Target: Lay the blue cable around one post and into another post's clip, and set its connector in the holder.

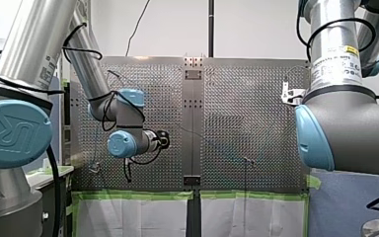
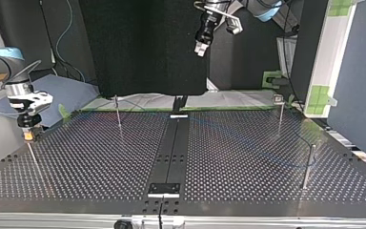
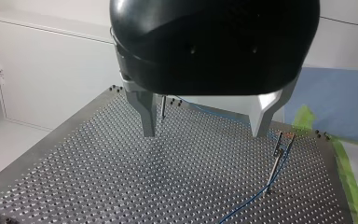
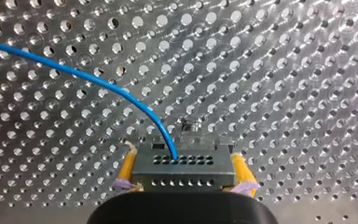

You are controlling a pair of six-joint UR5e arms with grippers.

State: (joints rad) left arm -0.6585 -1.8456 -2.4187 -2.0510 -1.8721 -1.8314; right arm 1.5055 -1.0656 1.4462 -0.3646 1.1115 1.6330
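Two yellow pads (image 4: 128,164) tight on the connector (image 4: 183,171) of the blue cable (image 4: 121,91).

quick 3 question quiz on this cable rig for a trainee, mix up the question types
1. True or false: my left pincer is holding the blue cable.
2. Pick one. My right pincer is: A open and empty; B shut on the connector; C out of every view.
3. Fill the gap: in the right wrist view, the pads on either side of the connector are ____ in colour.

Key
1. False: its fingers stand apart over the table with nothing between them.
2. B
3. yellow
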